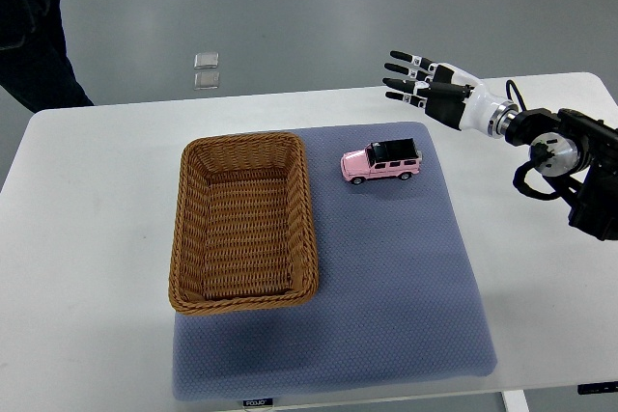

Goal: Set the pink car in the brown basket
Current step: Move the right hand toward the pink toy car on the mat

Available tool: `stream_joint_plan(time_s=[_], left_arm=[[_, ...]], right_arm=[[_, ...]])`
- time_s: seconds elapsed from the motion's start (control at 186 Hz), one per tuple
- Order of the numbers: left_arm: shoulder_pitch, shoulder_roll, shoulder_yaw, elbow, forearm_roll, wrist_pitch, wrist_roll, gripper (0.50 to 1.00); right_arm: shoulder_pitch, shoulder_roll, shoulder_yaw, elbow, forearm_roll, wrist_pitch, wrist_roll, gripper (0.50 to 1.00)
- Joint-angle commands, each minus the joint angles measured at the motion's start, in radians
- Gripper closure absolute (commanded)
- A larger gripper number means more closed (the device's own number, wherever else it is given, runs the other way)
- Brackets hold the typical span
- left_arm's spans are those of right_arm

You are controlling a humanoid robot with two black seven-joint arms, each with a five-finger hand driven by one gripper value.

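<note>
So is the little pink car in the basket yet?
Not yet. The pink car sits on the blue mat, beside the brown basket, which holds nothing. The right hand hovers open beyond the car, holding nothing. Grabbing, carrying and dropping it in are all left.

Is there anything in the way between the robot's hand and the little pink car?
No. In the top view, only bare blue-grey mat and white table lie between the open right hand and the pink toy car.
</note>
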Motion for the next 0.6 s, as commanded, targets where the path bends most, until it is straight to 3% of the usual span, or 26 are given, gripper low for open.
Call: stream_joint_plan(time_s=[0.0,0.28,0.593], left_arm=[[0.001,0.000,0.000,0.001,0.000,0.002,0.000,0.500],[-0.002,0.000,-0.003,0.001,0.000,0.008,0.000,0.500],[-0.012,0.000,-0.005,0.003,0.000,0.008,0.000,0.500]], right_arm=[[0.000,0.000,0.000,0.000,0.000,0.000,-0.001,0.585],[0.006,-0.003,-0.002,0.002,-0.087,0.009,0.005,0.585],[0.068,-0.020,-0.006,0.003,-0.560,0.015,0.117,0.587]])
